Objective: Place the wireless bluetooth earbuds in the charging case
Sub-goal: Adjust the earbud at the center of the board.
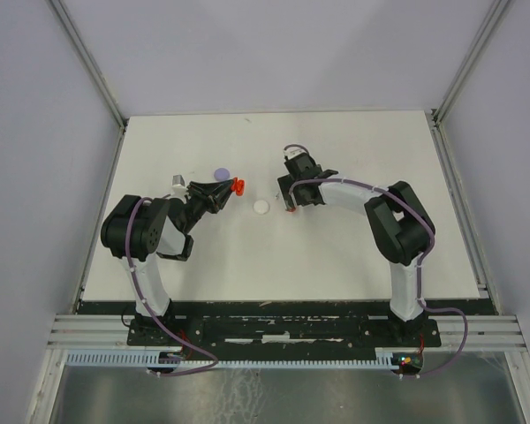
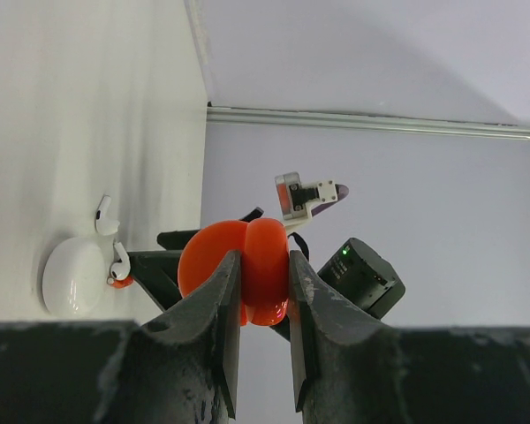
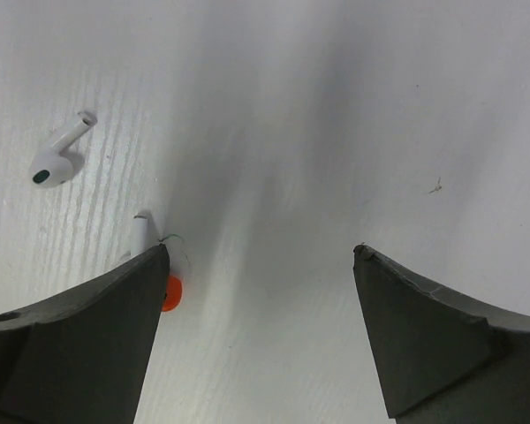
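Observation:
My left gripper (image 2: 263, 258) is shut on an orange-red clamshell charging case (image 2: 265, 265), which stands open and is held off the table (image 1: 336, 256). In the top view the case (image 1: 238, 186) sticks out of the left gripper (image 1: 227, 189). Two earbuds lie on the table under the right arm: a white earbud (image 3: 57, 155) and a white earbud with an orange-red tip (image 3: 169, 292). The latter is partly hidden behind the left finger of my right gripper (image 3: 261, 256), which hangs open just above the table with nothing between its fingers. The left wrist view shows both earbuds (image 2: 104, 215) (image 2: 118, 267) beside a white disc.
A white round disc (image 1: 261, 208) lies between the two grippers, close to the earbuds. A lavender round disc (image 1: 219, 174) lies just behind the left gripper. Metal frame posts and grey walls bound the table on the left, right and back.

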You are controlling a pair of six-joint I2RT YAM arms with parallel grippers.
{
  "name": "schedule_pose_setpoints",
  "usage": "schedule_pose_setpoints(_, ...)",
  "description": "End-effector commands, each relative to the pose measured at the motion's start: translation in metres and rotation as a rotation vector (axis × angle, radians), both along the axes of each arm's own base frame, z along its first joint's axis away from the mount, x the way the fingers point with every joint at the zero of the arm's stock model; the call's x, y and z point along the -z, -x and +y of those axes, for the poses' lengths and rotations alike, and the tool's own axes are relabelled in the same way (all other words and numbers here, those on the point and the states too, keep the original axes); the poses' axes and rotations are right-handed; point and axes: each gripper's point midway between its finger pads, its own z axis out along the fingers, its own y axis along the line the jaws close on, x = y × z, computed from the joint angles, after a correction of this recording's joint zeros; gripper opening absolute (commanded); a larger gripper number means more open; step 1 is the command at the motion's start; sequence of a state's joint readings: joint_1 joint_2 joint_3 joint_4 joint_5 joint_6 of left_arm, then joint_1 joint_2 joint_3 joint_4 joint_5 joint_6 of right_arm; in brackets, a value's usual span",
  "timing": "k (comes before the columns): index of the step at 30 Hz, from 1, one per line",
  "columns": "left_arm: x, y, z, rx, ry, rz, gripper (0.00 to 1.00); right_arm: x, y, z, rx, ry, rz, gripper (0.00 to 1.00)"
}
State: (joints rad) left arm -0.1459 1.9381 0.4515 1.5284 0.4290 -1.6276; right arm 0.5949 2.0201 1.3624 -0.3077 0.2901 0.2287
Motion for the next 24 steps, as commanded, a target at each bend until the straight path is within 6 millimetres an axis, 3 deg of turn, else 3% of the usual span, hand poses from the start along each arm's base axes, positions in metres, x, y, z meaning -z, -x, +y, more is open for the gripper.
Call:
schedule_pose_setpoints(1, -0.049, 0.009, 0.000, 0.017, 0.047, -0.202, 0.03, -0.020, 0.008, -0.011, 0.010, 0.033, -0.033, 0.94)
schedule_pose_setpoints(10, -0.050, 0.008, 0.000, 0.018, 0.048, -0.204, 0.03, -0.046, 0.009, -0.014, 0.026, -0.004, -0.105, 0.93)
schedule_pose_setpoints(15, -0.049, 0.009, 0.000, 0.018, 0.047, -0.203, 0.03, -0.055, 0.013, -0.005, 0.003, -0.044, -0.117, 0.93)
schedule_pose_setpoints(24, -0.053, 0.010, 0.000, 0.020, 0.049, -0.213, 0.03, -0.045, 0.014, 0.013, -0.035, -0.022, -0.098, 0.93)
